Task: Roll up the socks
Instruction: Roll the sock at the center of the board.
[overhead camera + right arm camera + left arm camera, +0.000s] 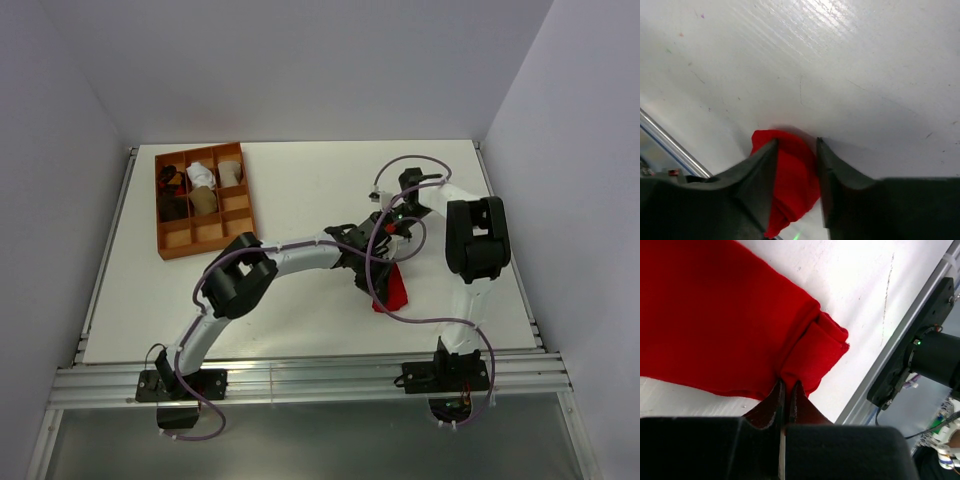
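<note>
From above, the red sock (393, 292) lies on the table (300, 180), under both my arms. Left wrist: my left gripper (786, 386) is pinched tight on the sock's folded cuff. Right wrist: my right gripper (796, 145) stands parted, straddling the sock's bunched end.

The red sock (715, 315) lay flat and filled most of the upper left part of the view. Its end nearest the middle was folded over on itself, making a thicker double layer. The left end effector (786, 390) was at the bottom, its two dark fingers (772, 407) pressed together with the edge of the red fabric pinched between the tips. The white surface (860, 285) showed beyond the sock. At the right, a metal rail (900, 335) ran diagonally, and past it stood a black arm base (935, 355) with a small green light (918, 342) and some cables (935, 432).
</note>
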Robot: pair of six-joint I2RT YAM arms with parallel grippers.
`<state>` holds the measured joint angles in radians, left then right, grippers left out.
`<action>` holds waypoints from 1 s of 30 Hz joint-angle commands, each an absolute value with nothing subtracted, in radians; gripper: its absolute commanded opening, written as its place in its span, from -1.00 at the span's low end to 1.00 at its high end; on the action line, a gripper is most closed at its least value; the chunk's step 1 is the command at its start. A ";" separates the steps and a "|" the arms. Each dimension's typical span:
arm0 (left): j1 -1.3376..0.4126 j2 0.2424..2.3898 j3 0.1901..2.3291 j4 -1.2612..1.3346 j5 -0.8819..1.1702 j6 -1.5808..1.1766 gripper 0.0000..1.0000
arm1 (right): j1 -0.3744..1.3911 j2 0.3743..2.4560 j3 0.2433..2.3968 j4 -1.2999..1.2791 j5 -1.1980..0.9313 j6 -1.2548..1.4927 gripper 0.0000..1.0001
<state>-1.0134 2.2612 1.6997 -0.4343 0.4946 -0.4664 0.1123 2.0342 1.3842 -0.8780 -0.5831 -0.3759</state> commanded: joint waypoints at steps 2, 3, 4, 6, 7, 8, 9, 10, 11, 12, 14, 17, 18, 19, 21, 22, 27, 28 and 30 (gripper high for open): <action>-1.015 2.356 1.667 -0.564 0.521 -0.480 -0.99 | 0.089 2.000 1.390 -0.818 -0.635 -0.397 0.13; -1.014 2.364 1.664 -0.571 0.526 -0.483 -0.99 | 0.078 1.991 1.391 -0.821 -0.650 -0.400 0.17; -1.014 2.374 1.663 -0.580 0.519 -0.488 -0.99 | 0.074 1.971 1.390 -0.815 -0.660 -0.400 0.22; -1.014 2.382 1.666 -0.597 0.505 -0.492 -0.99 | 0.051 1.948 1.385 -0.802 -0.696 -0.393 0.30; -1.014 2.384 1.663 -0.601 0.488 -0.498 -0.99 | 0.040 1.938 1.385 -0.784 -0.707 -0.387 0.32; -1.012 2.384 1.664 -0.606 0.476 -0.503 -0.99 | 0.029 1.918 1.382 -0.773 -0.713 -0.367 0.35; -1.012 2.387 1.666 -0.612 0.469 -0.509 -0.99 | 0.017 1.908 1.382 -0.761 -0.725 -0.354 0.37; -1.012 2.390 1.667 -0.612 0.469 -0.514 -0.99 | -0.010 1.901 1.384 -0.738 -0.733 -0.341 0.38; -1.012 2.390 1.670 -0.623 0.451 -0.520 -0.99 | -0.037 1.895 1.391 -0.729 -0.741 -0.312 0.39; -1.012 2.390 1.671 -0.623 0.449 -0.519 -0.99 | -0.055 1.893 1.396 -0.721 -0.752 -0.298 0.39; -1.014 2.384 1.664 -0.623 0.428 -0.518 -0.99 | -0.106 1.890 1.411 -0.698 -0.767 -0.269 0.41; -1.017 2.370 1.655 -0.617 0.402 -0.511 -0.99 | -0.161 1.904 1.457 -0.707 -0.781 -0.226 0.43; -1.020 2.368 1.657 -0.626 0.391 -0.506 -0.99 | -0.169 1.913 1.469 -0.713 -0.782 -0.224 0.42; -1.020 2.364 1.661 -0.629 0.382 -0.506 -0.99 | -0.178 1.913 1.485 -0.700 -0.772 -0.212 0.43; -1.025 2.361 1.661 -0.635 0.358 -0.500 -0.99 | -0.202 1.928 1.512 -0.718 -0.779 -0.202 0.43; -1.026 2.365 1.669 -0.640 0.354 -0.500 -0.99 | -0.206 1.927 1.534 -0.744 -0.799 -0.213 0.42; -1.022 2.399 1.707 -0.687 0.367 -0.508 -0.99 | -0.225 1.792 1.453 -0.741 -0.818 -0.339 0.37; -1.019 2.413 1.723 -0.705 0.389 -0.509 -0.99 | -0.235 1.732 1.415 -0.756 -0.831 -0.368 0.33; -1.005 2.430 1.746 -0.735 0.409 -0.506 -1.00 | -0.250 1.680 1.375 -0.772 -0.862 -0.460 0.23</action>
<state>-1.0134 2.3161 1.7699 -0.5030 0.5213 -0.5415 -0.2279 1.8229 1.4136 -0.7410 -0.7906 -0.3271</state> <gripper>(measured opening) 0.034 0.634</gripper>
